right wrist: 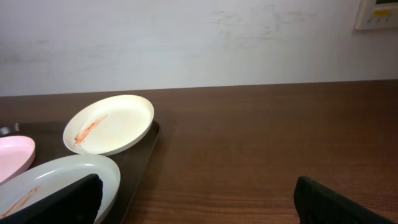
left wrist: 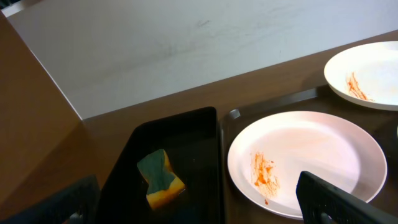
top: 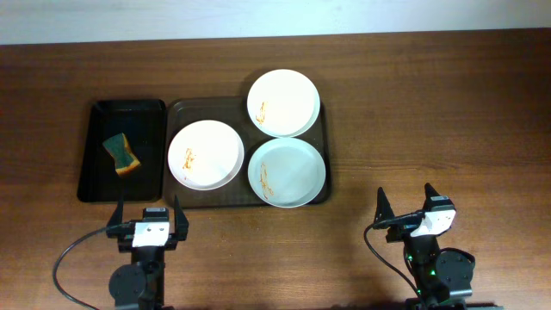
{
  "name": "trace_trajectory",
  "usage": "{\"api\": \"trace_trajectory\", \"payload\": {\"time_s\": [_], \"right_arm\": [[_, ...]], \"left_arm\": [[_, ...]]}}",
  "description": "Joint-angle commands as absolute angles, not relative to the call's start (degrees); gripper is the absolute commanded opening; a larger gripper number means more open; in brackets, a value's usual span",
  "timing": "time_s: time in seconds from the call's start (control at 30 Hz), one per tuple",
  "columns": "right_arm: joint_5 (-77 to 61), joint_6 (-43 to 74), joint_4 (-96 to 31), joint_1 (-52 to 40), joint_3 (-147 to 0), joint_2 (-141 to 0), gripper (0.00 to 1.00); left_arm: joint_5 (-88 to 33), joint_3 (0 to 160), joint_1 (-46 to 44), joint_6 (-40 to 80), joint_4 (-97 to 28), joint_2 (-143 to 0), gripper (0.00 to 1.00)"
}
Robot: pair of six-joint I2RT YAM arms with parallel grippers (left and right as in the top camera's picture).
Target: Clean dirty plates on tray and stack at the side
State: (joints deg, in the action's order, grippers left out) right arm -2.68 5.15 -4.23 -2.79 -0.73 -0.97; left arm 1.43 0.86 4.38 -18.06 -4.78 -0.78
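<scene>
**Bench check: three smeared plates on the tray, both tools idle**

Surface (top: 430, 103): dark wood grain, spans the whole overhead view. A pale wall runs behind its far edge.

Brown tray (top: 211, 109): rectangular with rounded corners, left of centre on the surface. It carries all three plates.

Black tray (top: 99, 129): narrower, lies just beside the brown tray on its left, long sides at right angles.

Far plate (top: 283, 102): sits at the brown tray's far right corner and reaches out past the far rim. The right wrist view shows it tilted, propped on that rim. A short orange streak marks its left part.

Near-right plate (top: 287, 171): lies in the tray's near right corner, just beside the far plate. Orange streak near its lower left edge.

Left plate (top: 205, 154): lies in the tray's left half, close against the near-right plate; contact cannot be told. Orange smear on its left side, clear in the left wrist view.

Sponge (top: 122, 153): green top, yellow-orange underside. It lies inside the black tray, about mid-length, turned at an angle.

Left tool (top: 148, 207): fingers spread wide, nothing between them. It stands just short of the near edges of the two trays.

Right tool (top: 405, 191): fingers likewise spread wide and empty. It stands well apart from the brown tray, to the right, over bare wood.
</scene>
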Motion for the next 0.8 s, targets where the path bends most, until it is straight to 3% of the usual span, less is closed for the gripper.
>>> {"api": "trace_trajectory", "payload": {"time_s": [0.0, 0.57, 0.77], "right_arm": [[-3.2, 5.1, -4.3, -3.1, -0.3, -1.1, 0.98], [-3.3, 5.1, -2.8, -3.1, -0.3, -1.1, 0.98], [-11.2, 5.1, 1.1, -3.1, -0.3, -1.1, 0.98]], "left_arm": [[0.6, 0.5, 4.2, -18.9, -4.8, -0.3, 0.99], [0.6, 0.5, 4.2, -18.9, -4.7, -0.3, 0.99], [-13.2, 0.5, 4.1, -18.9, -1.3, -0.3, 0.99]]}}
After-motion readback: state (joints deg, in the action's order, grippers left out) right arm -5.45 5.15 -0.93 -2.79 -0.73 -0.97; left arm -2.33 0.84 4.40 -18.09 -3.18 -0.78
